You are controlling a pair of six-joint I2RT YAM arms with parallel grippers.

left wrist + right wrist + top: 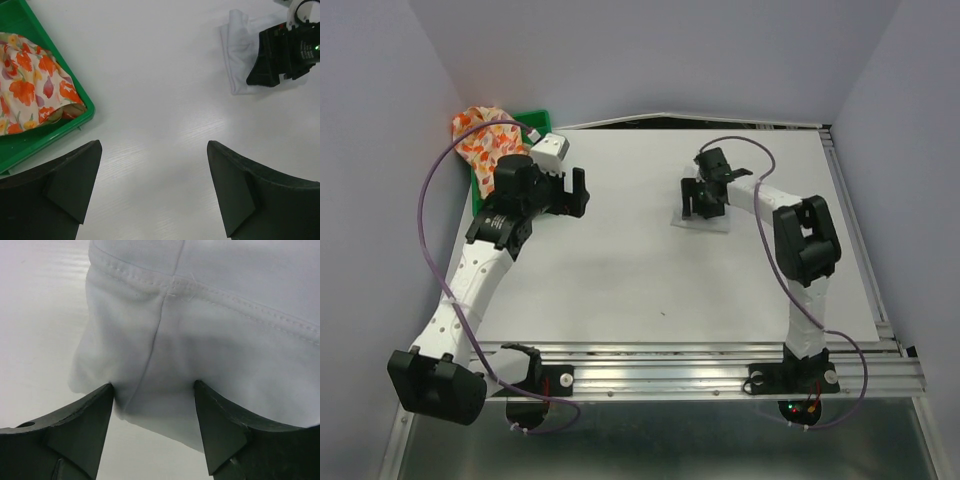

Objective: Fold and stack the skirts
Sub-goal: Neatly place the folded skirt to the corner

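Observation:
The white skirt (708,220) lies folded and flat on the table at the back right; it also shows in the left wrist view (239,55). My right gripper (703,203) is down on it, open, with both fingertips (107,390) touching the near hem of the white cloth (210,325). The floral skirt (485,135) lies bunched in the green tray (537,120) at the back left, and in the left wrist view (35,80) it fills the tray (80,122). My left gripper (578,192) is open and empty above bare table, just right of the tray.
Grey walls close the left, back and right sides. The white table top (650,280) ends at an aluminium rail (700,360) in front, where both arm bases stand. The left arm's purple cable (430,190) loops over the left edge.

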